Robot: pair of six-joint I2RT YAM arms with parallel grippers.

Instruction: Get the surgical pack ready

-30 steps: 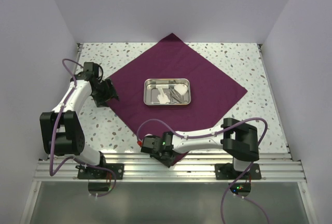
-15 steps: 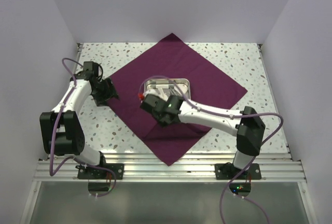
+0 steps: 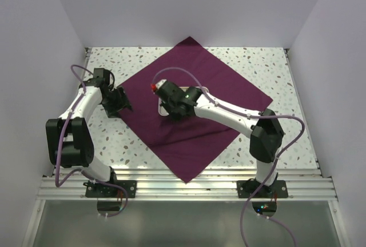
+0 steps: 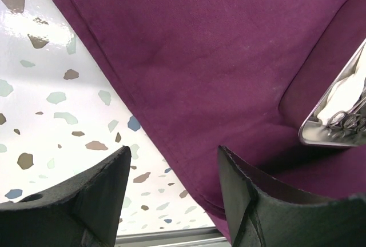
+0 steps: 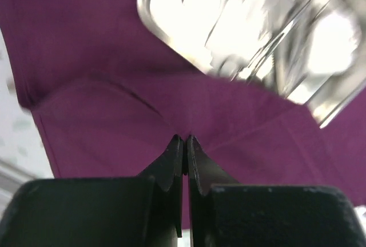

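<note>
Two things worry me from here. My right pincer (image 5: 184,138) is pressed together on a small peak of the dark-purple cloth (image 5: 86,47), caught only at the very tips, so I judge the fabric could slide out if I pull hard or fast, and the layer would drop short of where I want it. Just beyond the tips, a little to their right, sits the steel tray (image 5: 229,35), resting on the same cloth; the raised fabric reaches its near rim as far as I can see. If I drag rather than lift, I expect the tray to be nudged or tipped and whatever lies inside to shift; its contents are too blurred in the wrist view for me to name. I cannot tell whether the peak I hold is a corner or a mid-sheet fold, since the overhead view shows one pointed corner lying flat on the counter (image 3: 257,58), well back from the pincer on the near side. Farther off, to the left of it, my left pincer (image 4: 171,155) hangs spread over the cloth's left edge, gripping nothing. With that side unpinned, the whole cloth may creep across the counter, tray and all
</note>
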